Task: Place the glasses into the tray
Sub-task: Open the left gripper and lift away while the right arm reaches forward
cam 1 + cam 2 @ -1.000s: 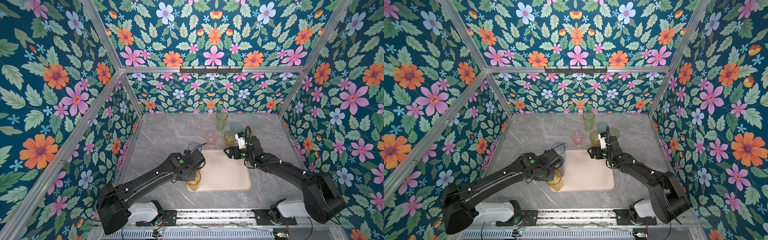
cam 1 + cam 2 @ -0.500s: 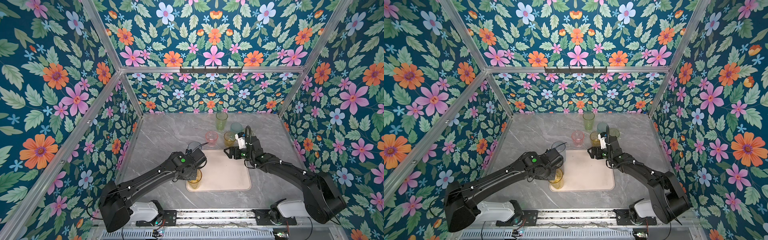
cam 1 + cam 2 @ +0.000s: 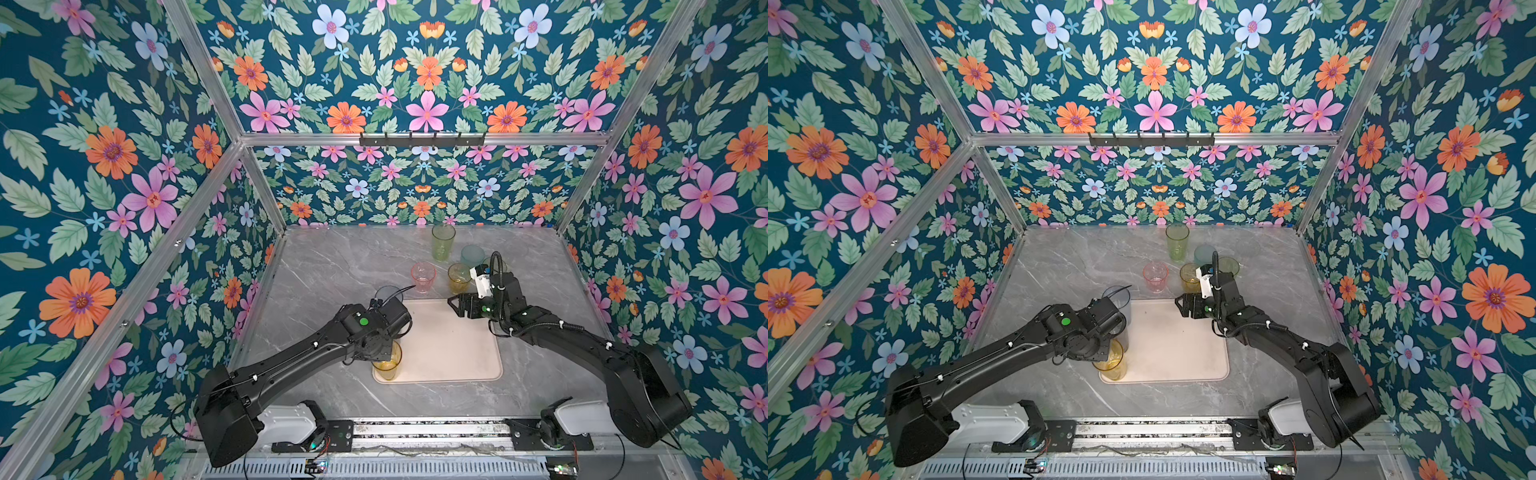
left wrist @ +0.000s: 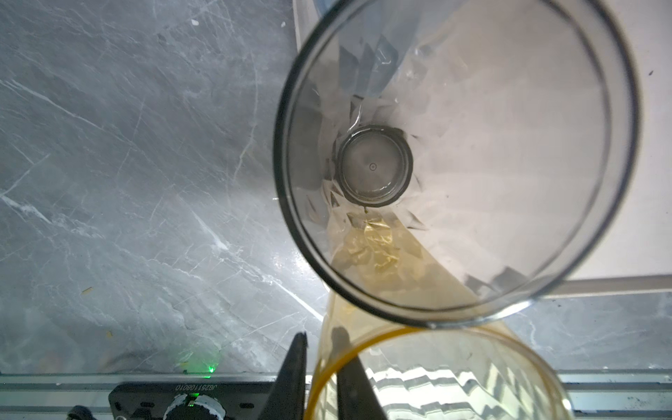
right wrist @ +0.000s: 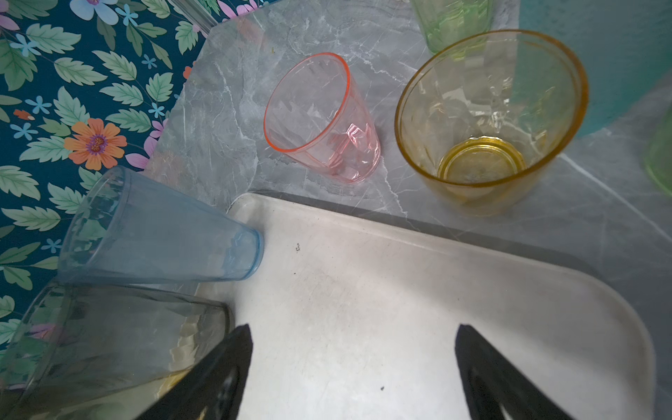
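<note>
The pale tray (image 3: 457, 345) (image 3: 1183, 345) lies mid-table. A tall amber glass (image 3: 388, 365) (image 3: 1111, 365) stands in its near-left corner. My left gripper (image 4: 320, 332) is shut on that glass's wall (image 4: 436, 374), one finger inside and one outside. Beside it in the tray stand a smoky grey glass (image 4: 454, 163) (image 5: 109, 338) and a pale blue glass (image 5: 156, 232) (image 3: 1117, 295). My right gripper (image 3: 455, 305) (image 5: 353, 327) hangs open and empty over the tray's far-right part.
Behind the tray on the marble stand a short pink glass (image 3: 423, 276) (image 5: 323, 120), a short amber glass (image 3: 459, 277) (image 5: 487, 120), a tall green glass (image 3: 442, 242) and a teal glass (image 3: 472, 255). Another greenish glass (image 3: 1228, 266) is half hidden behind the right wrist. Flowered walls close in three sides.
The left wrist has shifted slightly with the amber glass at the tray's near-left corner. The right arm has not moved.
</note>
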Motion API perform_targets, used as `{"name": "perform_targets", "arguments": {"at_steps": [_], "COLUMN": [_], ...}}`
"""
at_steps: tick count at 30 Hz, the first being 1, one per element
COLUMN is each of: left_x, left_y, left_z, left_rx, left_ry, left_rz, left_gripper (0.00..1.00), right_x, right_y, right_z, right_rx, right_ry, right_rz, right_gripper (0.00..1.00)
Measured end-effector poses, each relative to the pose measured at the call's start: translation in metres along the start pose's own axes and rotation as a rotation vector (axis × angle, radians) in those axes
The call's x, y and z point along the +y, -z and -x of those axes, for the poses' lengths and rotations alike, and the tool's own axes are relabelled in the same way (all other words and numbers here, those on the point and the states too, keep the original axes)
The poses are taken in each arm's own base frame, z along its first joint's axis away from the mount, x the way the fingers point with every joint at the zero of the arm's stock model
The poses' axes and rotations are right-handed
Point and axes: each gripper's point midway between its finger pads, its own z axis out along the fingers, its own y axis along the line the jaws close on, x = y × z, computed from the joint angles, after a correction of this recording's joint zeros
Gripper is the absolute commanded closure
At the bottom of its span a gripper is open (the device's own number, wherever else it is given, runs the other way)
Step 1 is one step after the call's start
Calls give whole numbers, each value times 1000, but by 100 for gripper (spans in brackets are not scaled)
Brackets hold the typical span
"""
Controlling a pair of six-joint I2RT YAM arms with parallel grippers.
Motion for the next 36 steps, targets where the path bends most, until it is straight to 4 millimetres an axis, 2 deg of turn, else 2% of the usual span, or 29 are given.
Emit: {"name": "perform_targets", "arguments": {"at_steps": [9, 21, 30, 33, 36], "left_x": [-1, -3, 2, 5, 9], "left_y": [7, 28, 61, 63, 61], "left_z": [3, 15, 51, 59, 63], "left_rx": [-11, -56, -182, -203, -205], "left_ry": [4, 13, 45, 50, 50], "left_rz": [-11, -36, -48, -47, -39], "left_gripper": [76, 71, 64, 64, 64], "right_x": [0, 1, 10, 16, 19], "right_y": [0, 1, 19, 26, 30], "right_z": [0, 1, 23, 36, 42], "right_rx": [0, -3, -76, -112, -117], "right_ry": [0, 1, 18, 29, 31], "right_rz": [0, 1, 1, 3, 0], "right_gripper": [11, 11, 11, 11, 11]}}
